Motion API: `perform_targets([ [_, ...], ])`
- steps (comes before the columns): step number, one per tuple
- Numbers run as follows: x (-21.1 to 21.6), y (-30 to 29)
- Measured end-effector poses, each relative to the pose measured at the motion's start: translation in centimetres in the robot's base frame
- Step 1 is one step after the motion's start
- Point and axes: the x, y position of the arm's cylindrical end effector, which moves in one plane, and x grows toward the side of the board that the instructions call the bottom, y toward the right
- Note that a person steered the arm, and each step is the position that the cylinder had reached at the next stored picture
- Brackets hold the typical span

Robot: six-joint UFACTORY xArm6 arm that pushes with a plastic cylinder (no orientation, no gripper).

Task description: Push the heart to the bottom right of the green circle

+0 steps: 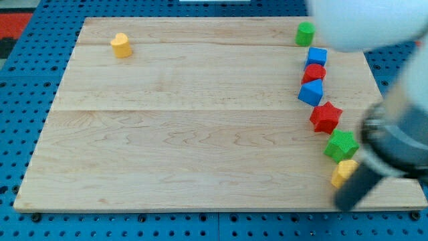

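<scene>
The green circle [305,33] stands near the board's top right corner. A yellow block [343,171] lies near the bottom right corner; its shape is not clear. My tip [344,201] is just below and right of it, touching or nearly touching, and the blurred dark rod hides its right side. A second yellow block [121,45], possibly the heart, sits alone at the view's top left, far from the tip.
Down the right side below the green circle run a blue cube [317,56], a red block [313,72], a blue block [311,92], a red star [326,117] and a green star [342,144]. The arm's blurred body covers the right edge.
</scene>
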Motion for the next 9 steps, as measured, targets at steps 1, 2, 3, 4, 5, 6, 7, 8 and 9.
perform_targets([
  [1, -2.0, -7.6],
  [2, -6.1, -11.9],
  [3, -12.7, -21.1],
  [4, -14.0, -26.9],
  [5, -14.0, -29.0],
  [6, -14.0, -31.3],
  [7, -14.0, -34.0],
  [8, -14.0, -37.9],
  [9, -14.5, -41.3],
])
